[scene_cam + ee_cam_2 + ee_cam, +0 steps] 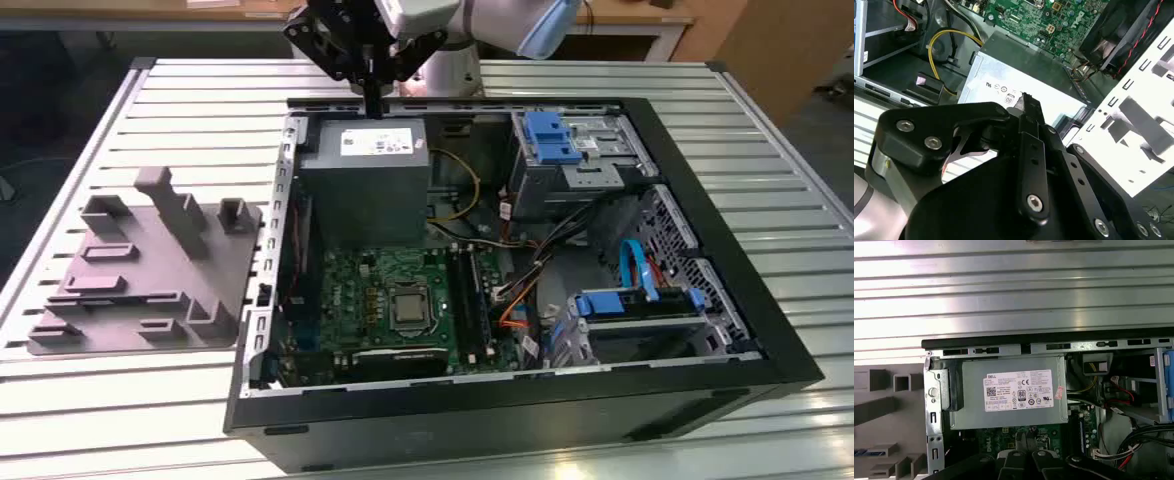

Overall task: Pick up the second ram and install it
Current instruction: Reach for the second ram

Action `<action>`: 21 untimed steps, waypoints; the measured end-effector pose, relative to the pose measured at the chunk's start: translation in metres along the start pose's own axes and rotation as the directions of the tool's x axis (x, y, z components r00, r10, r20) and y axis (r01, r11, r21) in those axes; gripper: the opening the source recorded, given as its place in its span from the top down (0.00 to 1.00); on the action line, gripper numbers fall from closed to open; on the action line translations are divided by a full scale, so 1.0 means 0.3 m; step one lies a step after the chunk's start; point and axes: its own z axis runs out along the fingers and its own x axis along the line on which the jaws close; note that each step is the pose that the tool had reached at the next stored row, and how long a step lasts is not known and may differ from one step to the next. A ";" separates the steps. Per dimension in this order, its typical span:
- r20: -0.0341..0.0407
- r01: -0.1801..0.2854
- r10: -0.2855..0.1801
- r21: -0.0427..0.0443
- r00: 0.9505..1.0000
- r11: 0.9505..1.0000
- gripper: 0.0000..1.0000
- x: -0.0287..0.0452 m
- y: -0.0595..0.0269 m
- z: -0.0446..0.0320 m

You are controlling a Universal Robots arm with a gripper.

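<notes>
The hand (371,98) hangs high over the power supply (363,175), at the end of the computer case (747,280) nearest the arm's base. Its fingers look drawn together to a single point, and I see nothing clamped between them in either wrist view. No board, no stick: an empty, closed hand.

Below it, deeper in the case, sits the green motherboard (360,290), with the long dark memory slots (465,290) running alongside the processor socket. From here I cannot tell whether any of them is filled.

Out beside the case, toward the table (200,90) edge on the exterior view's left, is the grey holder block (134,290). In the first wrist view a thin bluish strip (864,452) lies in one of its grooves. That may be the second ram, but too little of it shows to be sure.

My read is that this is the very front of the job, with the pick not yet made and the hand well apart from both holder and slots. A grasp on a stick that thin calls for fingers opened and squared to its flat faces, gripping it across its thin width. Seating it calls for true alignment with the slot and a straight push down.
</notes>
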 end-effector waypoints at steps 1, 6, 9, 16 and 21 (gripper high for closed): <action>0.000 0.000 0.000 0.000 1.000 1.000 0.90 0.000 0.000 0.000; 0.000 0.000 0.000 0.000 1.000 1.000 0.90 0.000 0.000 0.000; 0.000 0.000 0.000 0.000 1.000 1.000 0.90 0.000 0.000 0.000; 0.000 0.000 0.000 0.000 1.000 1.000 0.90 0.014 -0.001 0.000; 0.000 0.000 0.000 0.000 1.000 1.000 0.90 0.035 -0.003 -0.001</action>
